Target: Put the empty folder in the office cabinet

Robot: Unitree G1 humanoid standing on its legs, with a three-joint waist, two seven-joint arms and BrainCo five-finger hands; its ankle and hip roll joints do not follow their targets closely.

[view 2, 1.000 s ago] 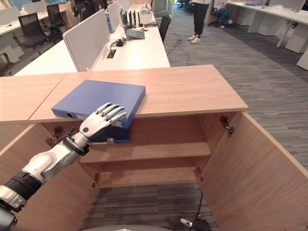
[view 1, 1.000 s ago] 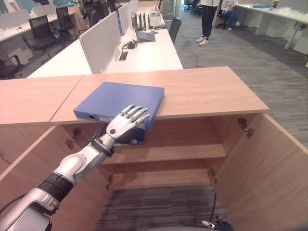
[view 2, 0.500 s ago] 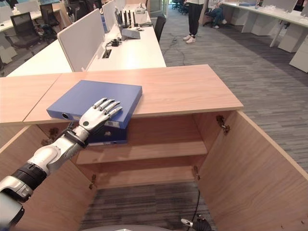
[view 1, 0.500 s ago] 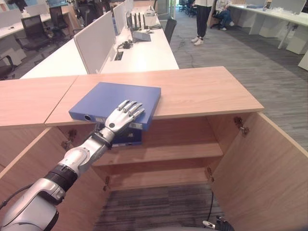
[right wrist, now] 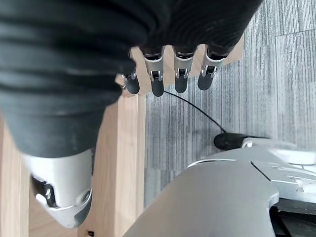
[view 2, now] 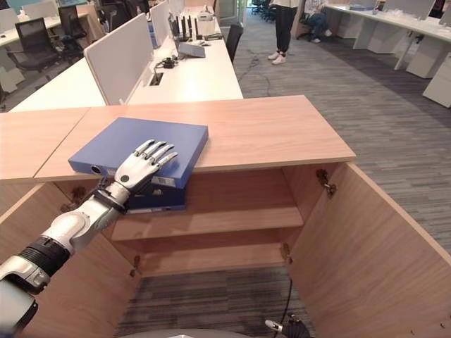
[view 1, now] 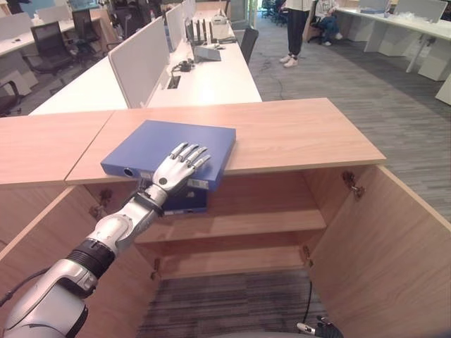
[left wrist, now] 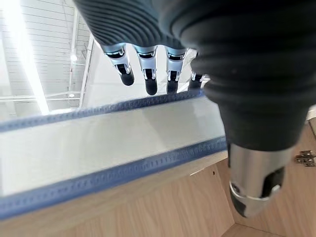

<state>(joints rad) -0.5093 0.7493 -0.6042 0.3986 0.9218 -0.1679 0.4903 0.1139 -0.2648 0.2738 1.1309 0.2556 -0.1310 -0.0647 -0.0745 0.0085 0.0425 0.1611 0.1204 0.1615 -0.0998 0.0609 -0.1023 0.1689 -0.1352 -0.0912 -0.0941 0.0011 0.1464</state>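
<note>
Presently the blue folder (view 1: 169,149) lies flat on the wooden worktop (view 1: 296,134) of the office cabinet (view 1: 366,225), left of centre in the head views, its near spine edge projecting slightly past the worktop's front edge. The left hand (view 1: 177,167) is held at the folder's near spine edge, fingers (view 2: 156,150) straight and spread, not clenched, clear of the cover; the thumb hangs at the spine edge without gripping. In the left wrist view the fingers (left wrist: 148,74) extend straight above the folder's pale spine face. A second blue folder (view 2: 158,199) sits on the upper shelf (view 1: 246,224) inside the cabinet, directly beneath the hand. Both cabinet doors stand open. In its wrist view the right hand (right wrist: 163,74) hangs over the carpeted floor (right wrist: 207,128), fingers relaxed and holding nothing. A person (view 1: 294,32) stands at the upper centre of the frame.
</note>
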